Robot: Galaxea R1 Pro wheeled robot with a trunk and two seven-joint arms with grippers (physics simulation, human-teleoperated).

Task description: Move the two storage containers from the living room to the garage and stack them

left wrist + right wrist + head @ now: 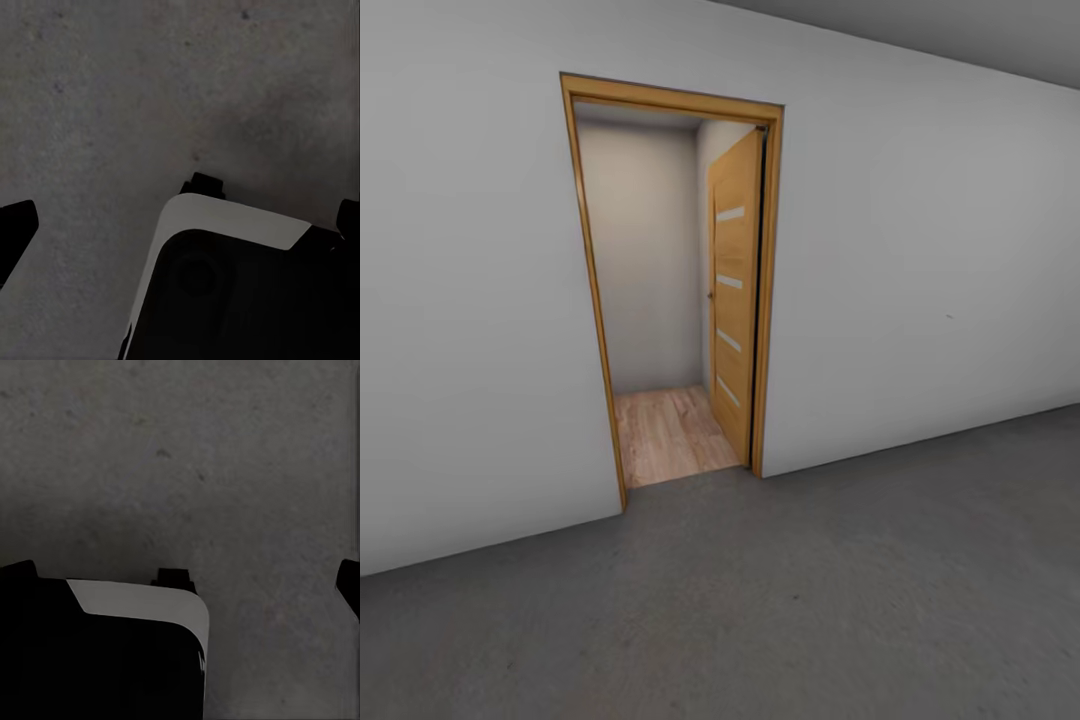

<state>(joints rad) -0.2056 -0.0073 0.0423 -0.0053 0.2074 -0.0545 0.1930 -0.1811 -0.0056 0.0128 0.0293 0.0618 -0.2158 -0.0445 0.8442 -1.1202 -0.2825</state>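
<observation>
- Garage side: rough, mottled dark grey concrete floor [790, 600] runs up to a plain white wall [920, 280].
- Landmark: a doorway [670, 290] with a light wooden frame, cut into that wall.
- The door [734, 295], same light wood with four pale glazed slits, stands swung inward, away from the garage, along the frame's right post.
- Beyond the doorway: a strip of light wood plank floor [665, 432] and a plain pale back wall [645, 260]. The planks meet the concrete at the doorway's threshold.
- Grey ceiling [960, 25] shows above the wall, up and to the right of the doorway.
- Left wrist view: concrete floor [112, 97] beneath; a dark, white-edged part of the robot's body [225, 285] in the foreground. Dark finger tips [16, 225] show at the picture's two sides, well apart, nothing between them: left gripper [184, 225] released.
- Right wrist view: same concrete [225, 457]; dark white-edged body part [112, 645] in the foreground. One dark finger tip [350, 581] at one edge; the other side merges with the dark body, so whether the right gripper is released or clenched I cannot tell.
- Storage containers: whereabouts cannot be told from these views.
</observation>
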